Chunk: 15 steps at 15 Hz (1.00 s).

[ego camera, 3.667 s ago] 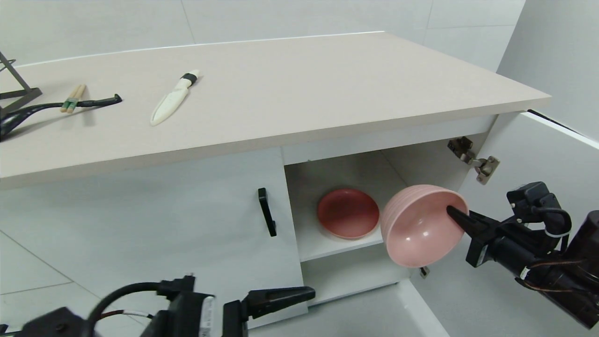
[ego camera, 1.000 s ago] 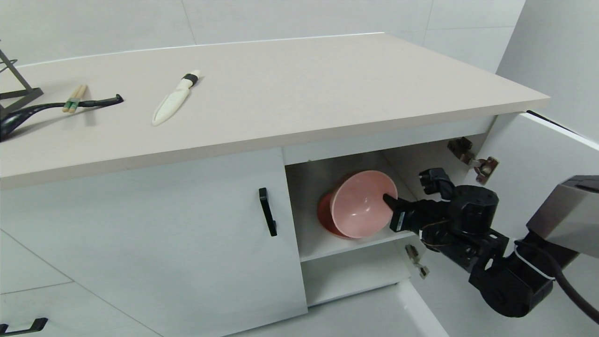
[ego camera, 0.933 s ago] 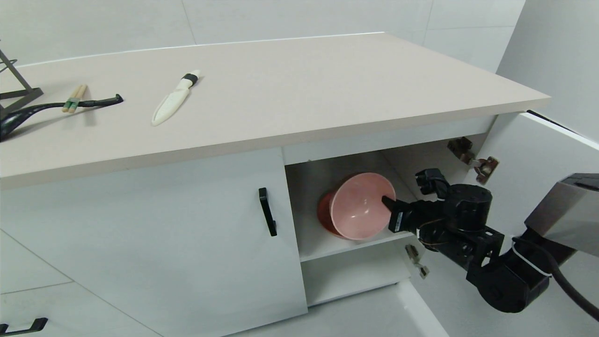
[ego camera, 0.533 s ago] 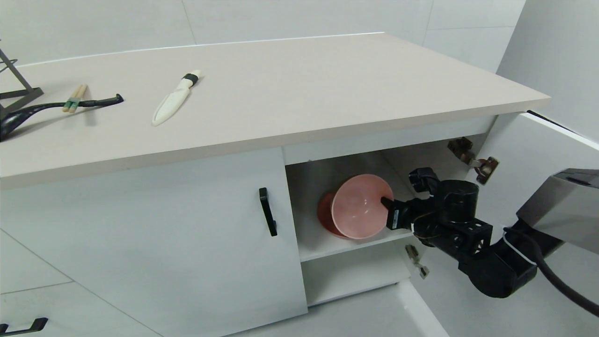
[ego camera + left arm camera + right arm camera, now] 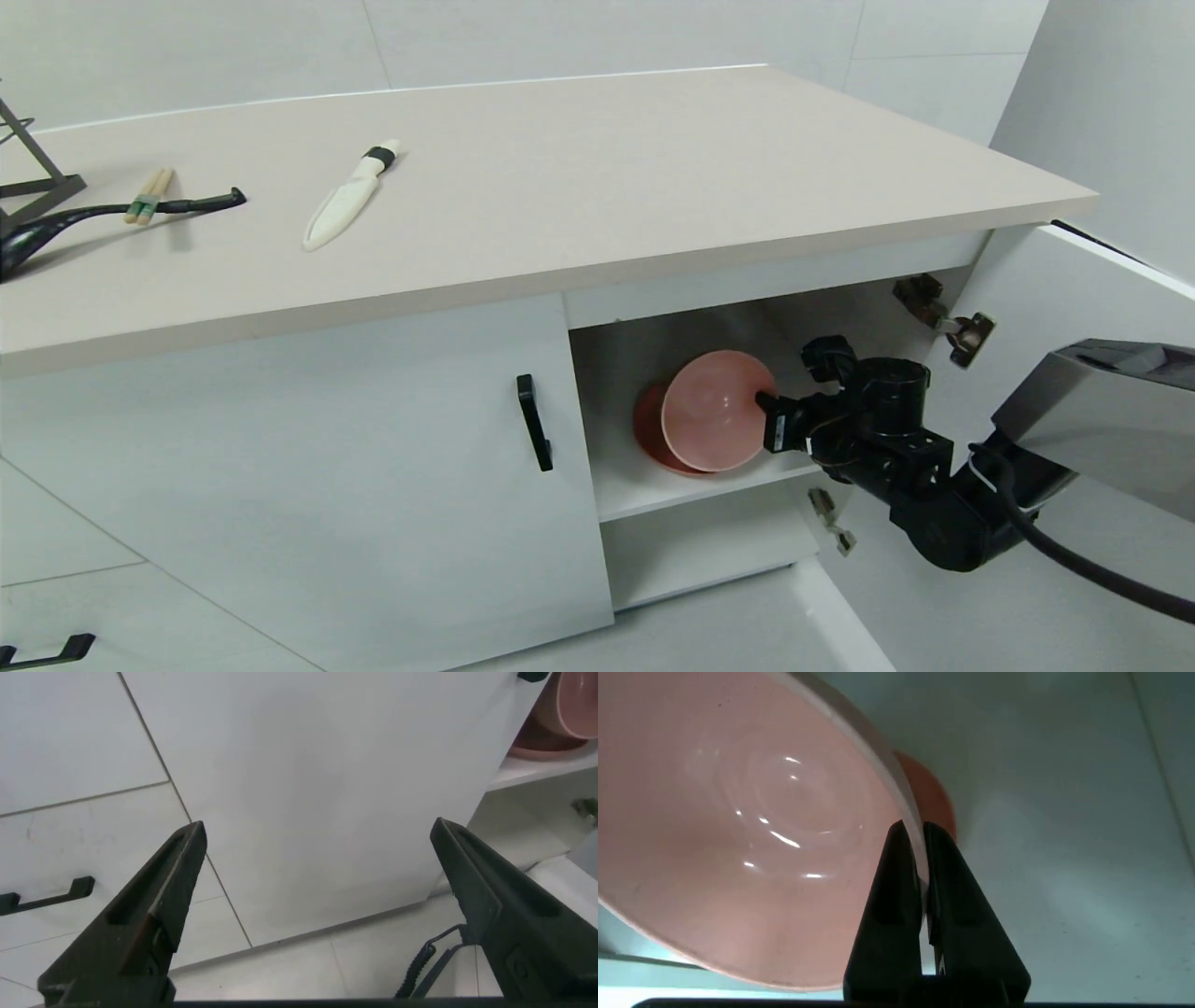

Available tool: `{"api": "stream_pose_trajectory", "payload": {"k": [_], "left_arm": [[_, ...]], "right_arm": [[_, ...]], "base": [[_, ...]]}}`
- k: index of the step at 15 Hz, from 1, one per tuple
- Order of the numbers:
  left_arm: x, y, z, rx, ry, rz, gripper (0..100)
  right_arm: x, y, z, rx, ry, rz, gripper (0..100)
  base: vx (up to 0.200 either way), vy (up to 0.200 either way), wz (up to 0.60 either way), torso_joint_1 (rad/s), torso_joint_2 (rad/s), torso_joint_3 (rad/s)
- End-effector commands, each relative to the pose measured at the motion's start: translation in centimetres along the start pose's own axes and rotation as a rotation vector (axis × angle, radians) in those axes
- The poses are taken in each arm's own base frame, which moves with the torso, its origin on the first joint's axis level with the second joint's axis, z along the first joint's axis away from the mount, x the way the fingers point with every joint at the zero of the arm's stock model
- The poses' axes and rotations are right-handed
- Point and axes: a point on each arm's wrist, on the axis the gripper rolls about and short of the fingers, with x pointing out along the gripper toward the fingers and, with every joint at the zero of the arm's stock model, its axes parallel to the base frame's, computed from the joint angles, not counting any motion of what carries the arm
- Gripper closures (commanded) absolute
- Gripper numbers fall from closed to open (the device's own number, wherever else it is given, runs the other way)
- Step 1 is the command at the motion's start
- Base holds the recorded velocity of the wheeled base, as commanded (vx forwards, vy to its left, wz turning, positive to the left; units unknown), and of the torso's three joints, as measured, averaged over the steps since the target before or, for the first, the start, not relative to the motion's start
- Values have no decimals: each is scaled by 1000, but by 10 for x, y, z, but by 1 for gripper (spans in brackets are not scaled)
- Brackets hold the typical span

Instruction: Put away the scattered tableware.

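Right tool (image 5: 766, 411) is inside the open cupboard, clamped on the rim of the pale pink glossy bowl (image 5: 711, 411); its two fingers pinch the bowl wall, one inside and one outside; the bowl is tipped on edge with its hollow facing out, above the upper white shelf (image 5: 653, 493), near that shelf's front edge; just behind it a darker red round dish (image 5: 644, 431) rests on the same shelf; left tool (image 5: 318, 831) is spread wide, low, facing the shut white cupboard door (image 5: 373, 448); up on the worktop (image 5: 653, 168), a cream knife with a black band (image 5: 347, 196) lies toward the left; wooden chopsticks (image 5: 147, 196) cross a black ladle handle (image 5: 191, 203) by the left edge.
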Motion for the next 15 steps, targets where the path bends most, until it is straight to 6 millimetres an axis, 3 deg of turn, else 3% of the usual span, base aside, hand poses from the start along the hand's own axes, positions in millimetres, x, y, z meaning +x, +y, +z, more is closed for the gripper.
{"api": "stream_pose_trajectory", "payload": {"k": [1, 12, 13, 15], "left_arm": [[0, 0, 0, -1, 3, 0, 0], [0, 0, 0, -5, 3, 1, 0], [0, 0, 0, -5, 3, 1, 0], [0, 0, 0, -5, 3, 1, 0]], "right_arm": [[0, 1, -5, -3, 14, 2, 100], [2, 3, -11, -38, 23, 15, 100], [3, 3, -11, -40, 15, 16, 0], [3, 4, -11, -40, 11, 19, 0]], "base": [[0, 0, 0, 0, 0, 0], [0, 0, 0, 0, 0, 0], [0, 0, 0, 0, 0, 0], [0, 0, 0, 0, 0, 0]]}}
